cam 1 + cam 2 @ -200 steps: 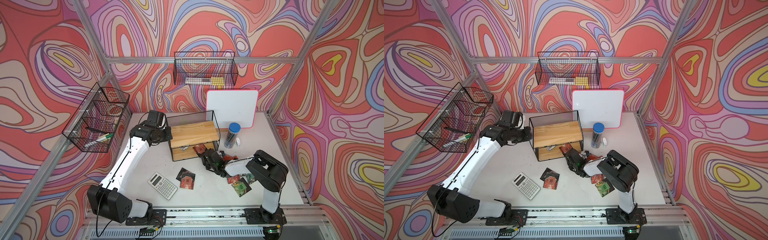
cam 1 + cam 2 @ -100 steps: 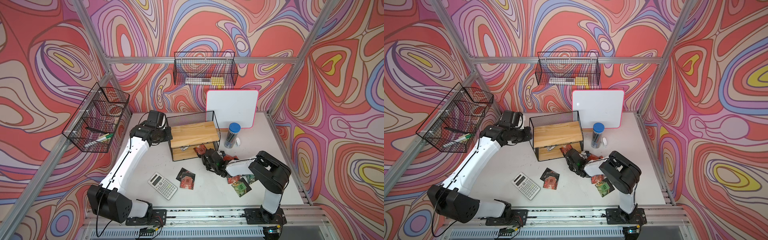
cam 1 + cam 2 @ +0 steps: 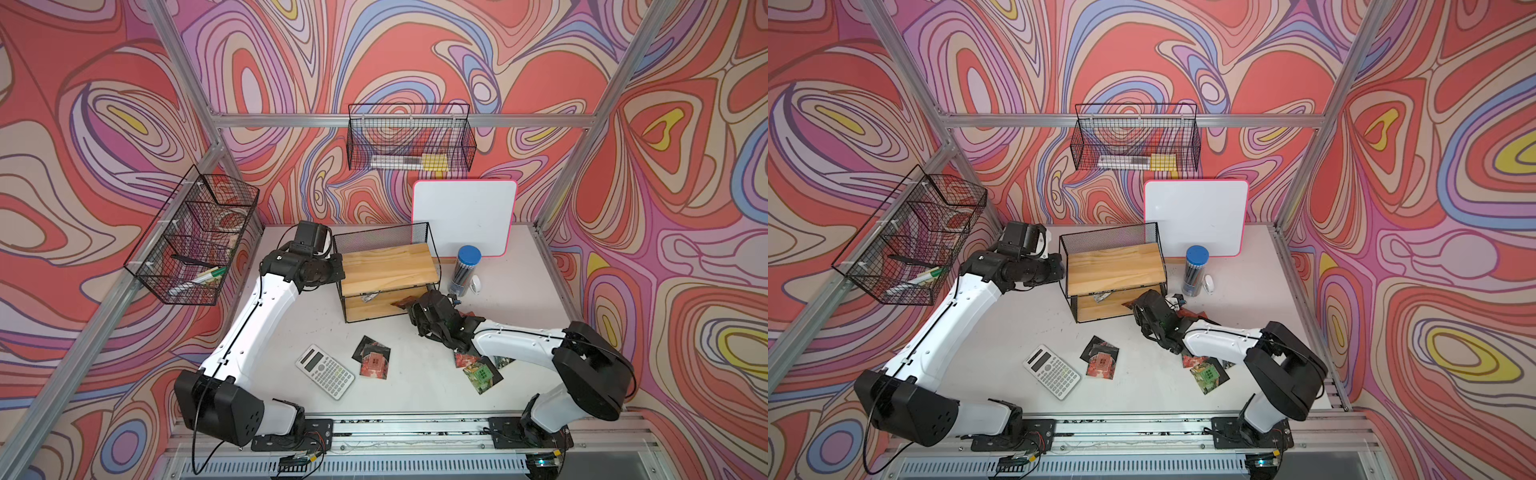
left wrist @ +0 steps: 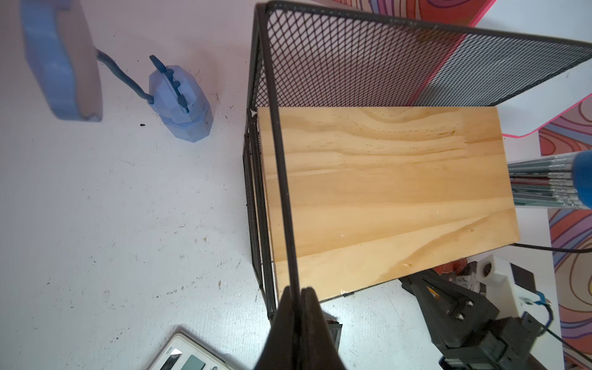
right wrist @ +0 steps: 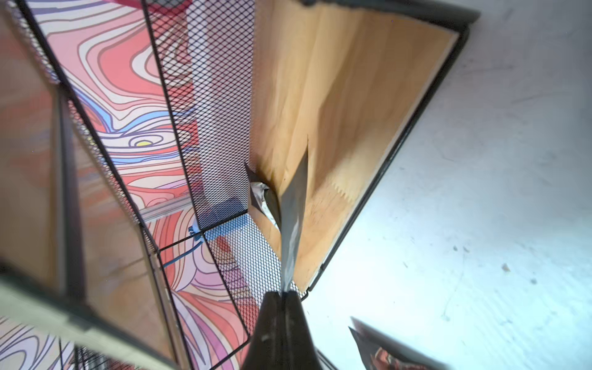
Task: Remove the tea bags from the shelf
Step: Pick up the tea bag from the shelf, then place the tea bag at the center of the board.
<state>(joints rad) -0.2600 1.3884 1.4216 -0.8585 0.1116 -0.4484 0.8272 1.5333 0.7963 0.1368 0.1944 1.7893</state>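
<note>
- Pinching a tea bag point(image 5: 292, 217) edge-on, right jaws squeezed tight, right at the front of the shelf point(image 3: 388, 266).
- Left jaws clamped on its wire frame point(image 4: 284, 192).

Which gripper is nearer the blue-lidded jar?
Right. The right gripper, shut on a tea bag at the shelf's lower tier, is close in front of the jar. The left gripper clamps the shelf's frame on the side away from the jar.

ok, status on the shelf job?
Left jaws shut on shelf frame. Right jaws shut on tea bag, at lower tier. One crumpled sachet left inside. Nothing blocking.
</note>
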